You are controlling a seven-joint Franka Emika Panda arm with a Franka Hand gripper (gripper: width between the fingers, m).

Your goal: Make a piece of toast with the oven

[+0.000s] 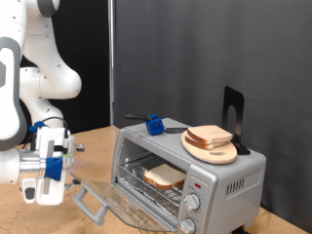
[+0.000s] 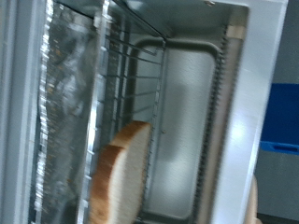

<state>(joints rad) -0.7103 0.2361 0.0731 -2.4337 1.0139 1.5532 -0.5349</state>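
The oven [image 1: 229,180] is a silver-grey box at the exterior view's lower right, and its glass door [image 1: 122,200] hangs open and down. The piece of toast [image 1: 164,175] lies flat on the wire rack inside. The wrist view looks straight into the oven cavity [image 2: 187,103], with the piece of toast [image 2: 120,182] on the rack. My gripper [image 1: 49,174] hovers at the exterior view's left, a short way outside the open door, with nothing visible between its fingers. The fingers do not show in the wrist view.
A round wooden plate [image 1: 216,153] with two more bread slices [image 1: 209,136] sits on the oven's top. A black-handled tool [image 1: 154,124] and a black stand [image 1: 232,115] are also up there. Two knobs [image 1: 192,202] are on the front panel. The wooden table [image 1: 88,146] runs under everything.
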